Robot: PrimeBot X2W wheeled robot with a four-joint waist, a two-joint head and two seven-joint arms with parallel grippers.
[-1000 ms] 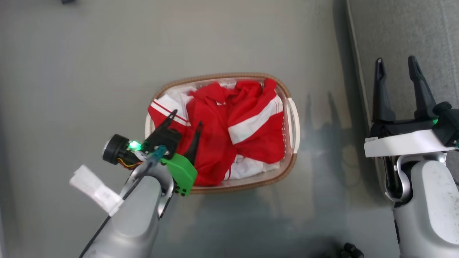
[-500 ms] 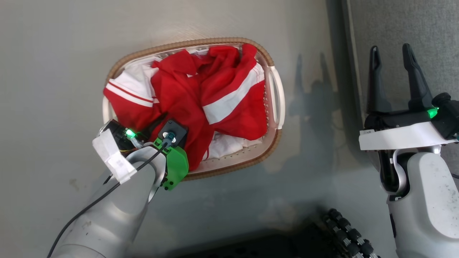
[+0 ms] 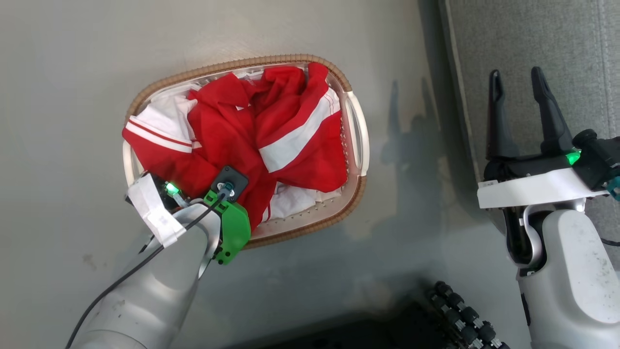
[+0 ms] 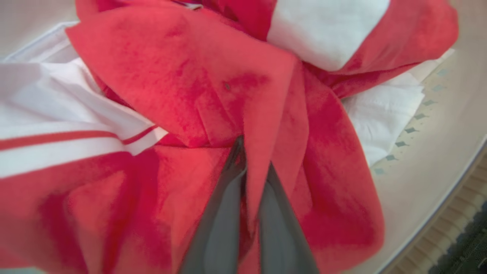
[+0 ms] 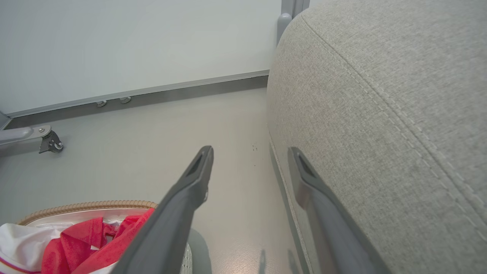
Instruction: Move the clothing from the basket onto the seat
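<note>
The clothing, red with white bands, lies heaped in the basket, a cream one with a brown rim, on the floor. My left gripper reaches down into the basket's near left part. In the left wrist view its two fingers are shut on a raised fold of the red clothing. My right gripper hangs open and holds nothing, over the left edge of the grey seat. In the right wrist view the right gripper straddles the seat's rounded edge.
A white liner sheet lies under the red fabric in the basket. Grey floor surrounds the basket. My dark base with rollers sits at the bottom of the head view. A wall and a caster foot stand beyond the basket.
My left gripper went down into the pile and closed on a fold of red fabric. The head view shifted, so the basket sits further left. The right gripper stayed open.
</note>
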